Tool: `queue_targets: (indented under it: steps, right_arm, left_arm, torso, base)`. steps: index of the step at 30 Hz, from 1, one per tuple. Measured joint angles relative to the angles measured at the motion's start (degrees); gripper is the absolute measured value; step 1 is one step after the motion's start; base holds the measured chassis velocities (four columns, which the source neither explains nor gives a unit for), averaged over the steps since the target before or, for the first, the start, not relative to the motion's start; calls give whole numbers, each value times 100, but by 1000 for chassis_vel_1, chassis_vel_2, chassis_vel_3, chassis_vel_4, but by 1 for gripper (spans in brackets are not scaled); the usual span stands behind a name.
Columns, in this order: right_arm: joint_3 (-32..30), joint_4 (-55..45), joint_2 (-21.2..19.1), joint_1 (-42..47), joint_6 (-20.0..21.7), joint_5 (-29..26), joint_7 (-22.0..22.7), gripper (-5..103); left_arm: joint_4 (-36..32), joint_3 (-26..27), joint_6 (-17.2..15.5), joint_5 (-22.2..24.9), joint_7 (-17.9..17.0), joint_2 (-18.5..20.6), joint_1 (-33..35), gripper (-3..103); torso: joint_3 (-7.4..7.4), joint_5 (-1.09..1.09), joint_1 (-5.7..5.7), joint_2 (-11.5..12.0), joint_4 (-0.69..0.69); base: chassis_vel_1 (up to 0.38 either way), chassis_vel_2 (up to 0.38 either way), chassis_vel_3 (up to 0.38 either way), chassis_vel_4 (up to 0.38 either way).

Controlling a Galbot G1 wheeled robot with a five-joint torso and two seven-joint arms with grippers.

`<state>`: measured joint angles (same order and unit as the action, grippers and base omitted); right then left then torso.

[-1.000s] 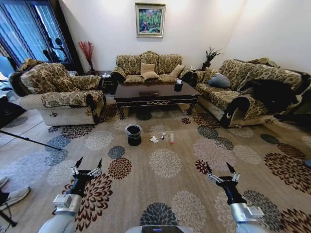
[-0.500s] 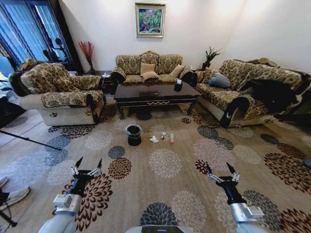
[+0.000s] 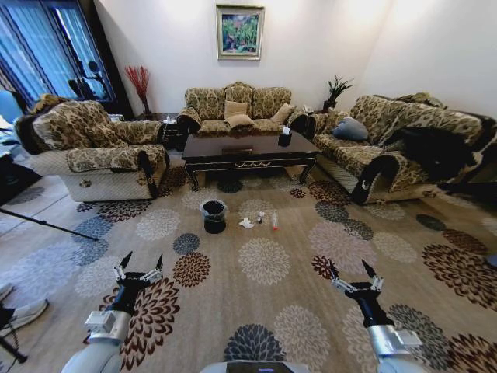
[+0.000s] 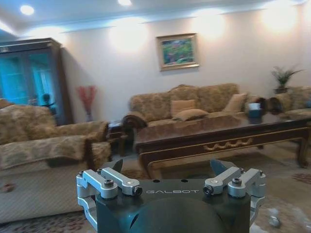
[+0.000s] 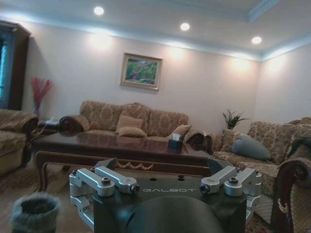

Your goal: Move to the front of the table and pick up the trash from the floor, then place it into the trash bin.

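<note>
Ahead, at roughly twelve o'clock from the robot and well apart from it, the trash lies on the floor just in front of the table: a crumpled white tissue, a small clear bottle with red, and a tiny pale scrap between them. The trash bin, a round black bucket with a clear liner over its rim, stands just beside the tissue at its nine o'clock.

By the look of it, the tissue is feather-light and soft, so it should crush under a pinch; taking it across its raised middle seems safest. The bottle looks rigid, smooth and slippery, apt to roll on the patterned pile, so a grasp across its body suits it.

Both arms reach forward and are starting to move, the left gripper at ten o'clock, the right gripper at two o'clock, each with fingers spread and empty.
</note>
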<state>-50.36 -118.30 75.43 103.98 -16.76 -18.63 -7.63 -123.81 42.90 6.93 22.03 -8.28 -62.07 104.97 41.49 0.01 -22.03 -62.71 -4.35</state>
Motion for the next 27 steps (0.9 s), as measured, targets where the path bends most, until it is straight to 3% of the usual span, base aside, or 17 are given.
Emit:
queue_targets:
  steps: [2, 6, 7, 12, 14, 15, 16, 24, 27]
  right_arm:
    - [-25, -83, -155, -161, 160, -172, 131, 100]
    - [-130, -428, -880, -887, 946, -995, 768, 100]
    - [-130, -428, -880, -887, 946, -995, 768, 100]
    - [-261, -842, -1749, -1757, 1885, -1971, 1517, 100]
    - [-273, -884, -1826, -1839, 1970, -2064, 1589, 100]
    - [-273, -897, -1864, -1868, 2025, -2113, 1627, 100]
    - [-274, -903, -1875, -1881, 2042, -2129, 1640, 100]
    - [-268, -920, -1890, -1889, 2062, -2126, 1672, 100]
    - [-170, -894, -1786, -1755, 1928, -1768, 1657, 100]
  left_arm:
    - [60, 101, -124, 168, -42, 48, -151, 100]
    - [357, 562, -770, 961, -234, 270, -845, 100]
    - [357, 562, -770, 961, -234, 270, -845, 100]
    - [685, 1114, -1574, 1878, -451, 527, -1683, 100]
    - [568, 1103, -1716, 1896, -396, 513, -1741, 100]
    - [419, 1074, -1794, 1888, -314, 482, -1715, 100]
    - [354, 1058, -1811, 1847, -269, 465, -1666, 100]
    - [317, 967, -1746, 1632, -125, 408, -1486, 100]
    - [293, 919, -1693, 1564, 32, 386, -1378, 100]
  torso:
    - [0, -1, 0, 0, 3]
    - [1, -2, -1, 1, 3]
    - [1, -2, -1, 1, 3]
    - [1, -2, -2, 1, 4]
    - [1, -3, -3, 1, 6]
    - [2, -5, -4, 2, 0]
    - [1, 3, -3, 2, 0]
    - [-2, -2, -1, 5, 2]
    - [-33, -1, 27, 63, 1]
  base:
    - [0, 0, 0, 0]
    - [0, 0, 0, 0]
    - [0, 0, 0, 0]
    - [0, 0, 0, 0]
    - [0, 0, 0, 0]
    - [0, 0, 0, 0]
    - [0, 0, 0, 0]
    - [0, 0, 0, 0]
    - [0, 0, 0, 0]
